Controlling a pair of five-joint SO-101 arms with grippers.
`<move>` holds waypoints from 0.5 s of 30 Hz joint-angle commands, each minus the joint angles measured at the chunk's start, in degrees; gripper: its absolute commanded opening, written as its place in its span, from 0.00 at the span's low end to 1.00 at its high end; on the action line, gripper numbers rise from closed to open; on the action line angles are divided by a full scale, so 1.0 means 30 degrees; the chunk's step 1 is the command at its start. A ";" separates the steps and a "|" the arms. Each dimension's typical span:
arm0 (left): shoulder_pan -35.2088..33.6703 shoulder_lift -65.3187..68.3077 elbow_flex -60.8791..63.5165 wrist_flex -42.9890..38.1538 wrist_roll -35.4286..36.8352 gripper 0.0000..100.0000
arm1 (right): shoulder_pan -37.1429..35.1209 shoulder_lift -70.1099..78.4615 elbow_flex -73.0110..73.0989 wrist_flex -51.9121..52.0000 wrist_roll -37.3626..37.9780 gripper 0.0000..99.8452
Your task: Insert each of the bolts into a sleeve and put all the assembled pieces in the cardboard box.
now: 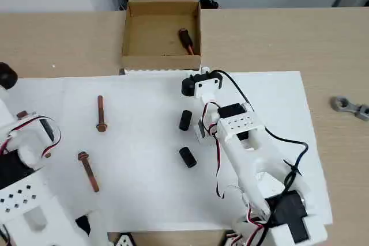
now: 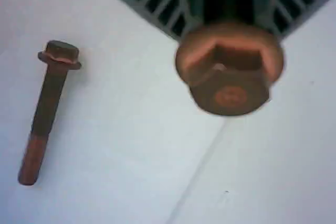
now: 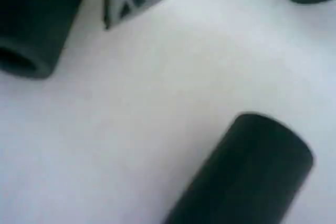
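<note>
Left wrist view: my left claw (image 2: 229,1) is clamped on a bolt (image 2: 229,72), head toward the camera. A second bolt (image 2: 47,111) lies beside it on the white sheet (image 2: 105,182). To the right, my right claw (image 1: 202,84) sits by a black sleeve (image 1: 188,86); its grip I cannot tell. A second sleeve (image 1: 185,120) and third sleeve (image 1: 187,157) lie nearer. The box (image 1: 134,33) holds one finished piece (image 1: 185,40). Likely trouble: a loose sleeve rolling away, or the bolt meeting a sleeve tilted and jamming.
</note>
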 commanded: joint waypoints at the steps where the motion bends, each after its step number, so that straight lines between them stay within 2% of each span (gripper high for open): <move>1: 0.0059 -0.0586 -0.0044 -0.0762 -0.0117 0.01 | 0.0103 0.0044 -0.0176 -0.0659 -0.0147 0.16; 5: 0.0059 -0.0586 -0.0044 -0.0791 -0.0117 0.01 | 0.0044 0.0073 -0.0176 -0.0659 -0.0147 0.15; 9: 0.0059 -0.0586 -0.0044 -0.0733 -0.0117 0.01 | 0.0015 0.0073 -0.0117 -0.0659 0.0059 0.00; 15: 0.0059 -0.0586 -0.0044 -0.0703 -0.0117 0.01 | -0.0513 -0.0073 0.0147 -0.0484 0.0264 0.01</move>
